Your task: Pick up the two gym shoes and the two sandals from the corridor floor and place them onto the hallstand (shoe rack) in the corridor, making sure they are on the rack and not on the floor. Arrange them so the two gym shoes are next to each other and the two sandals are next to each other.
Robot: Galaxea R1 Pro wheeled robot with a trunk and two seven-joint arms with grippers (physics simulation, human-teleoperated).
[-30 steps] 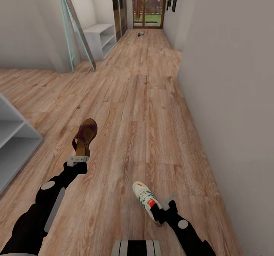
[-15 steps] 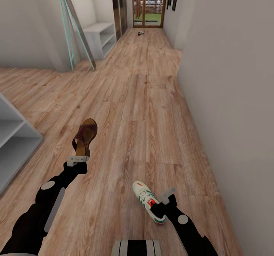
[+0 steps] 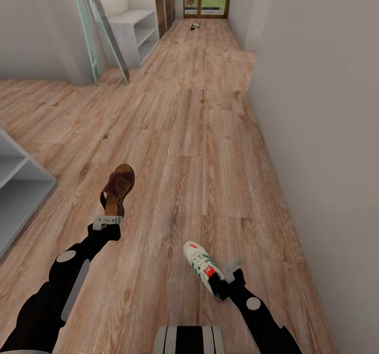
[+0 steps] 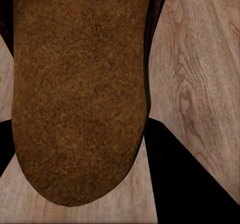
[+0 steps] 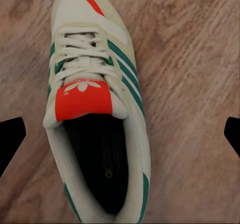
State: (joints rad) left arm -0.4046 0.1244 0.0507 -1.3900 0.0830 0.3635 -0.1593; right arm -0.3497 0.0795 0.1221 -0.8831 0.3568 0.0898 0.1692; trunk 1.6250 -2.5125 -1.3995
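Observation:
My left gripper (image 3: 108,219) is shut on the heel of a brown sandal (image 3: 118,188), which stands up above the wood-plank corridor floor (image 3: 200,149); its brown sole (image 4: 80,89) sits between the dark fingers. A white gym shoe (image 3: 202,267) with green stripes and a red tongue tab lies on the floor. My right gripper (image 3: 225,281) hovers at its heel, open, with the fingers (image 5: 11,136) wide on either side of the sneaker (image 5: 95,114) and not touching it. Two small shoes (image 3: 195,26) lie far down the corridor, too small to tell apart.
A pale grey open-shelf unit (image 3: 18,196) juts in at the left edge. A white shelf unit (image 3: 131,30) stands farther back on the left, behind a leaning turquoise frame (image 3: 97,33). I cannot tell which one is the hallstand. A wall (image 3: 316,107) runs along the right.
The head camera has tilted down a little, shifting the whole picture. My right gripper has drawn back slightly from the sneaker's heel. The left arm and sandal hold still.

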